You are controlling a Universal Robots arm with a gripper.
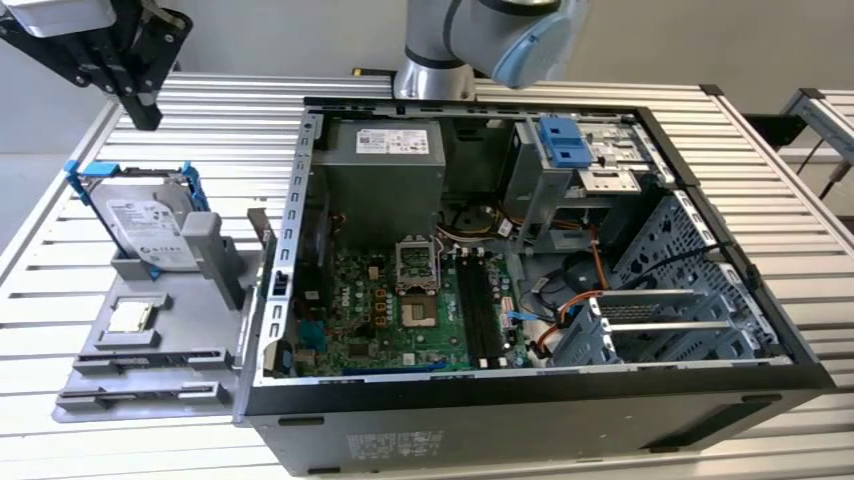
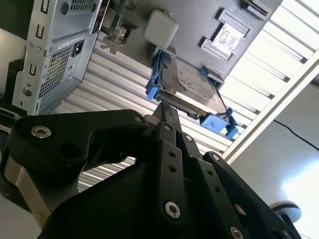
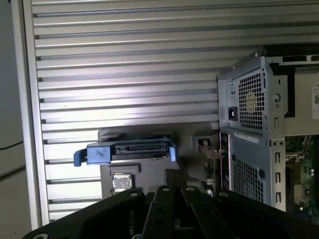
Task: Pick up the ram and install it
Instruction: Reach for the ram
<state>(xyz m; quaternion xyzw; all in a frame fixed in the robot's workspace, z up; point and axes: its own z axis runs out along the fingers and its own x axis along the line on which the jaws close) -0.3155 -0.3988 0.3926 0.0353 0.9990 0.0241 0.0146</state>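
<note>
The tool [image 1: 144, 122] hovers empty; the ram [image 1: 260, 228] stands well apart, beside the case [image 1: 534, 410].

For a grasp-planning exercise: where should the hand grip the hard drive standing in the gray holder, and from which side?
Grip the hard drive across the flat faces of its free upper end, from above: it stands on edge, leaning, lower end seated in the gray holder.

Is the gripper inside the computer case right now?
No. In the exterior view the gripper hangs outside the case, up at the exterior view's left above the hard drive.
</note>
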